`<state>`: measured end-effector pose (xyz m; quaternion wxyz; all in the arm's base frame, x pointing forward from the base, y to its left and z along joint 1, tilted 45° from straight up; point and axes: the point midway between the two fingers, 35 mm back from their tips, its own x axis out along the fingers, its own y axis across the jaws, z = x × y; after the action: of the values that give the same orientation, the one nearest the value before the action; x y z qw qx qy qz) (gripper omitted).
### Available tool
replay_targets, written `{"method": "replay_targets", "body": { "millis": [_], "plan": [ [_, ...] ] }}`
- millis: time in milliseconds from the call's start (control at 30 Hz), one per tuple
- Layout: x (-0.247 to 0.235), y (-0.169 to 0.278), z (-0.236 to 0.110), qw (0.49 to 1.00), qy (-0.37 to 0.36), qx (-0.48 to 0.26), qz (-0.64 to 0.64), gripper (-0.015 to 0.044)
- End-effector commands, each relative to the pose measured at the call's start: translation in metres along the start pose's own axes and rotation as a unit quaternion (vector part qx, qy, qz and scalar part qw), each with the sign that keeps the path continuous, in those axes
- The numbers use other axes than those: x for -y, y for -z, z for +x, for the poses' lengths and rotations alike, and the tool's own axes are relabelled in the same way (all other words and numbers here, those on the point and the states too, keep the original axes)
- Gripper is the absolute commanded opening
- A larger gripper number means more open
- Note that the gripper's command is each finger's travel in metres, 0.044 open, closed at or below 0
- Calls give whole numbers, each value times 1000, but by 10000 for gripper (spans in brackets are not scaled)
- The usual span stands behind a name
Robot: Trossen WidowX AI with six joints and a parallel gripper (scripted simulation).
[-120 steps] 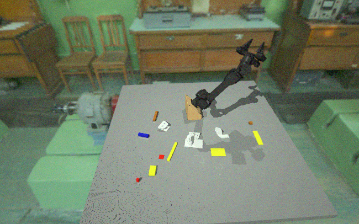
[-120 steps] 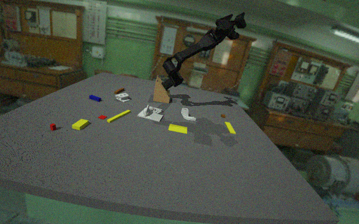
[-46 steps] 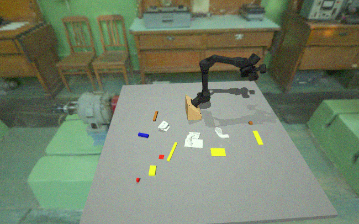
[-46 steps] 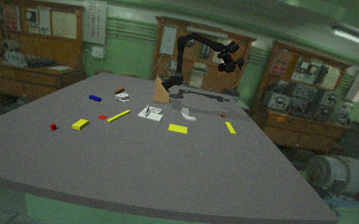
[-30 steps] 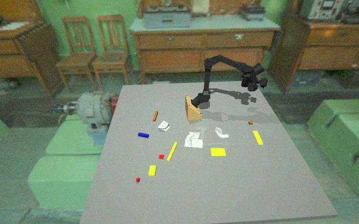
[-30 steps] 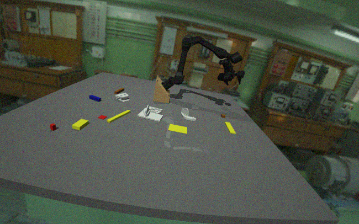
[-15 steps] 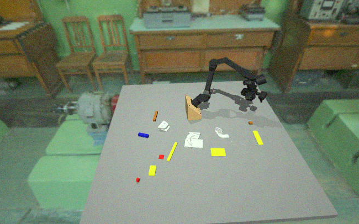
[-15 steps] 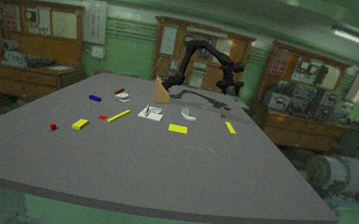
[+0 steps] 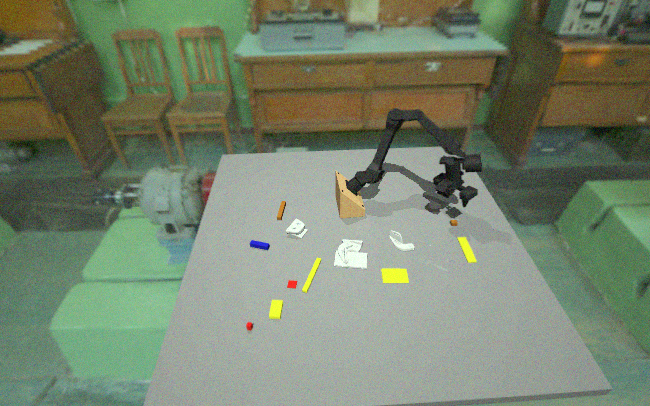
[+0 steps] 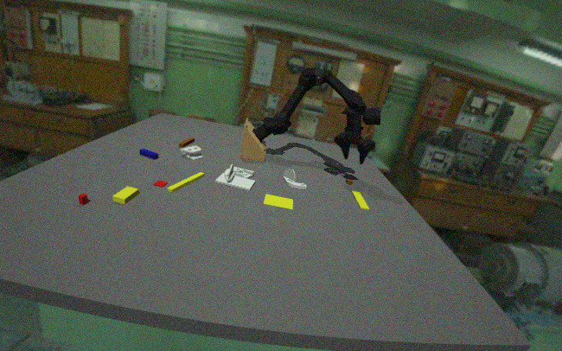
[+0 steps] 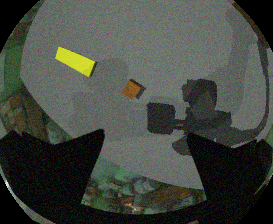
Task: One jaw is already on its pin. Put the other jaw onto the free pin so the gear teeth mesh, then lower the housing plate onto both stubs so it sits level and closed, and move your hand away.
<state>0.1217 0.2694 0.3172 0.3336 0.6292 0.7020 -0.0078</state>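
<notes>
A white base plate (image 9: 359, 260) (image 10: 243, 182) lies in the middle of the table, with one white jaw (image 10: 230, 174) standing on it. Its pins and teeth are too small to make out. A loose, curved white jaw (image 9: 406, 246) (image 10: 298, 185) lies on the table to the right of the base. A white part that looks like the housing plate (image 9: 295, 227) (image 10: 191, 149) lies to the left of the base, towards the back. My gripper (image 9: 454, 198) (image 10: 354, 160) (image 11: 148, 136) is open and empty, above the table at the right rear, away from all the white parts.
A small orange block (image 9: 453, 222) (image 10: 348, 181) (image 11: 132, 89) lies near my gripper, with a yellow strip (image 9: 466, 249) (image 10: 360, 200) (image 11: 75, 62) beyond it. A flat yellow piece (image 9: 395, 275) (image 10: 278, 201) lies in front of the loose jaw. Several yellow, red, blue and orange pieces lie at the left.
</notes>
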Motion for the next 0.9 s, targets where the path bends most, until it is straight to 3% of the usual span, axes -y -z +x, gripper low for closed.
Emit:
{"method": "replay_targets", "body": {
  "millis": [0,867],
  "plan": [
    [-6,-26,6,998,9,29,46,440],
    [-35,-165,-10,938,9,143,316,440]
  ]
}}
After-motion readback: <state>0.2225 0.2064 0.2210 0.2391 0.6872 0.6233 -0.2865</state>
